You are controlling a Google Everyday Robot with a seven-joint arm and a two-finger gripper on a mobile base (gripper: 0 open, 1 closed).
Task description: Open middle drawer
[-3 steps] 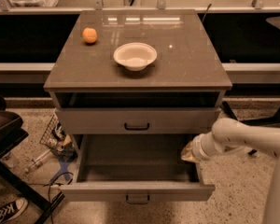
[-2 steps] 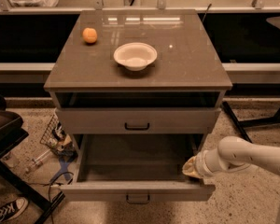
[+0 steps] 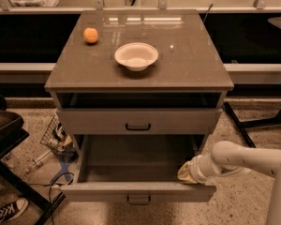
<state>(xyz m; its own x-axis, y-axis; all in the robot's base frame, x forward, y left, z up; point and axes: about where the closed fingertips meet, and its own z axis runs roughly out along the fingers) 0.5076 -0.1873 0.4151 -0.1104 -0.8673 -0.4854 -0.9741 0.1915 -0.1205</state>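
Observation:
The middle drawer (image 3: 138, 191) stands pulled far out of the grey-brown cabinet, and its dark inside looks empty. Its low flat front carries a small dark handle (image 3: 138, 200) at the centre. Above it is the taller top drawer front (image 3: 98, 121) with a bigger dark handle. The lowest drawer is hidden under the open one. My gripper (image 3: 186, 172) reaches in from the right on a white arm. It sits at the open drawer's front right corner, just behind the drawer front and by the right wall.
On the cabinet top (image 3: 192, 60) sit a white bowl (image 3: 136, 56) and an orange (image 3: 90, 35). A wire basket and clutter (image 3: 56, 135) lie on the floor at left, with a dark chair (image 3: 4, 130) and a shoe (image 3: 9, 211). A dark table leg (image 3: 253, 123) stands at right.
My arm has dropped lower and moved toward the drawer's front right corner. The drawer stays pulled out about as far as before.

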